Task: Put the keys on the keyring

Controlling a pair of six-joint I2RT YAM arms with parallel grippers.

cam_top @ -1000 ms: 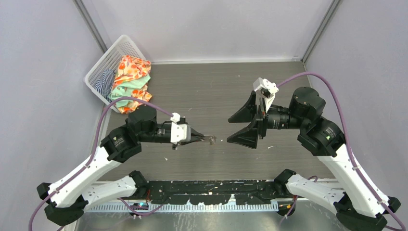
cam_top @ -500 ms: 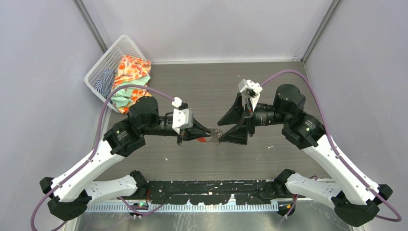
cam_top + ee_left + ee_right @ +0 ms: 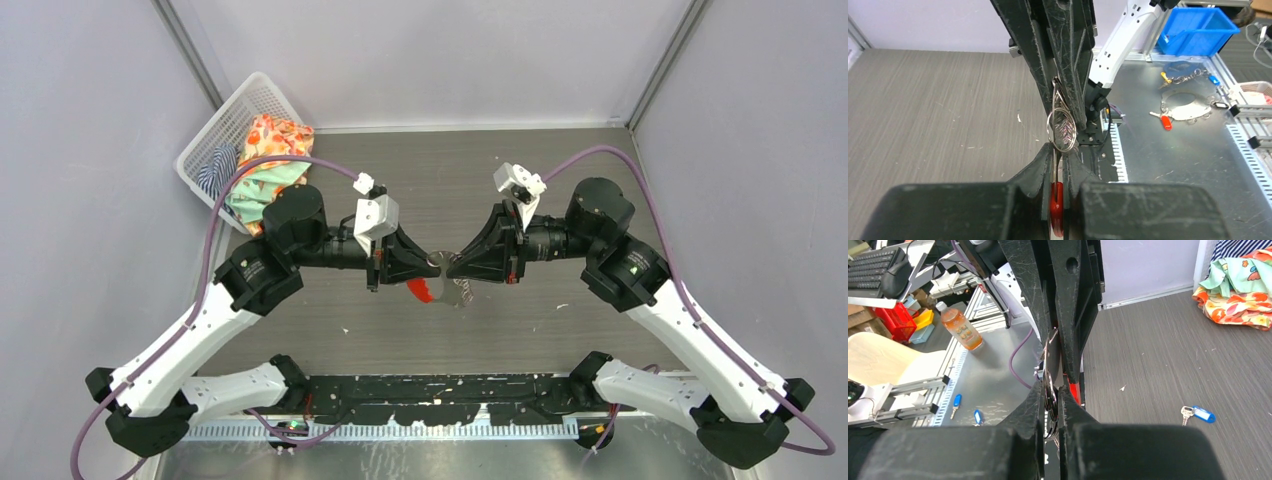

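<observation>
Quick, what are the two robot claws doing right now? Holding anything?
Left gripper: closed on the keyring; red tag dangles below.
Right gripper: closed, pinching the same keyring from the other side.

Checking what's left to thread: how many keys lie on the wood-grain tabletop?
1: a blue-headed key lying flat on the tabletop, seen only in the right wrist view. Another may be hidden from view.
</observation>
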